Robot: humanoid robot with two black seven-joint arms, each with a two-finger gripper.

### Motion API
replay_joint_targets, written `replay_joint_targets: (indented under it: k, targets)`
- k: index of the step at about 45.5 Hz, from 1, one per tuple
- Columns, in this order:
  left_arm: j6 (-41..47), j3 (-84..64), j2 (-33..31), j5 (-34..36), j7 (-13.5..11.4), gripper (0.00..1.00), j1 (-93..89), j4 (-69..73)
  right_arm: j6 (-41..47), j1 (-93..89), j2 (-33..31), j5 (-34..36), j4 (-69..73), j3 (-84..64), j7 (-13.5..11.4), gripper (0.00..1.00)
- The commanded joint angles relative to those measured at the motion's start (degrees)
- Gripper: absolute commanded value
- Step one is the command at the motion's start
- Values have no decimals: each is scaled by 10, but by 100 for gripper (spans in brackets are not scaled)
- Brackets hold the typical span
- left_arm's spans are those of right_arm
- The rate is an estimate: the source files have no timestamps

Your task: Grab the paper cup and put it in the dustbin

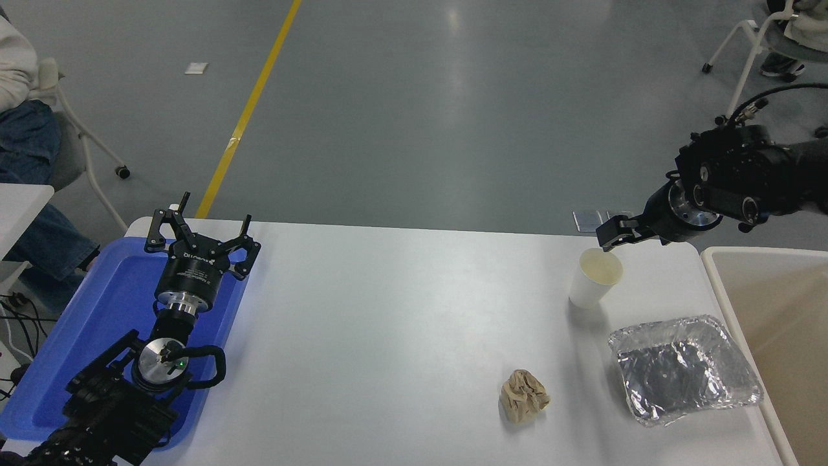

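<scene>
A: Where does the job stand?

B: Nothing is done yet. The paper cup stands upright on the table, near the far right corner, just beyond the foil tray. The dustbin sits past the table's right edge.

A: And the right gripper?

B: It hovers just above and behind the cup's rim, holding nothing. Its fingers are apart. The left gripper is parked over the blue tray, fingers spread.

A: So what remains?

B: Everything: grasp, lift, carry, drop.
</scene>
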Motion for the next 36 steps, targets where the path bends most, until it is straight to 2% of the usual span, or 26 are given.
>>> replay_joint_targets:
  k: [1,13,27,36]
  targets:
    - [0,1,0,0,-1,100,0,0,-53,-67,2,-3,-41,27,-1,100]
    - [0,1,0,0,-1,100,-1,0,-108,-123,4,0,-87,39,-3,100]
    - [0,1,0,0,-1,100,-1,0,-120,-167,7,2,-117,62,-4,99]
    - [0,1,0,0,-1,100,-1,0,-120,-170,10,4,-117,74,-25,99]
